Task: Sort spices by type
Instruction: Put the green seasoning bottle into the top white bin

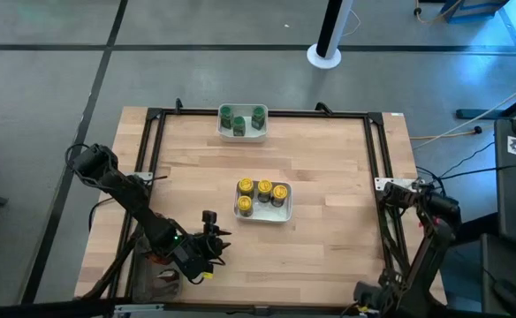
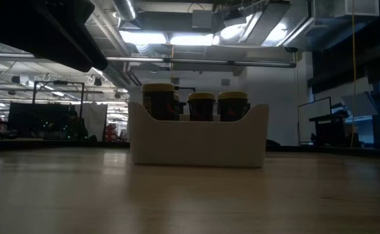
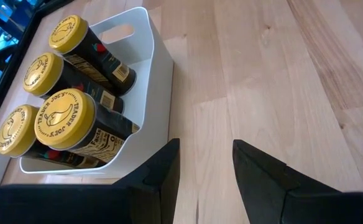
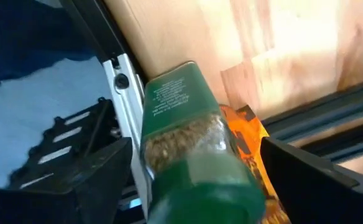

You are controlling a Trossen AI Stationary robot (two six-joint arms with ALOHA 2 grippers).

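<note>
Clamped in the right pincer (image 4: pixel 194 186), a green-labelled glass jar (image 4: pixel 184 134); left pincer (image 3: pixel 206 168) empty beside glossy yellow-capped jars (image 3: pixel 63 118).

Two white bowls sit on the wooden table (image 1: pixel 329 194), one at centre (image 1: pixel 260 213), the other (image 1: pixel 242 134) at twelve o'clock.

Smooth pale wood table (image 1: pixel 329 177), glossy white plastic bowl (image 3: pixel 160 93), shiny yellow caps (image 3: pixel 63 118)

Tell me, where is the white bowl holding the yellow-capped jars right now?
In the high view the white bowl with the yellow-capped jars sits near the table's middle, nearer than the bowl of green-capped jars at the far edge.
</note>
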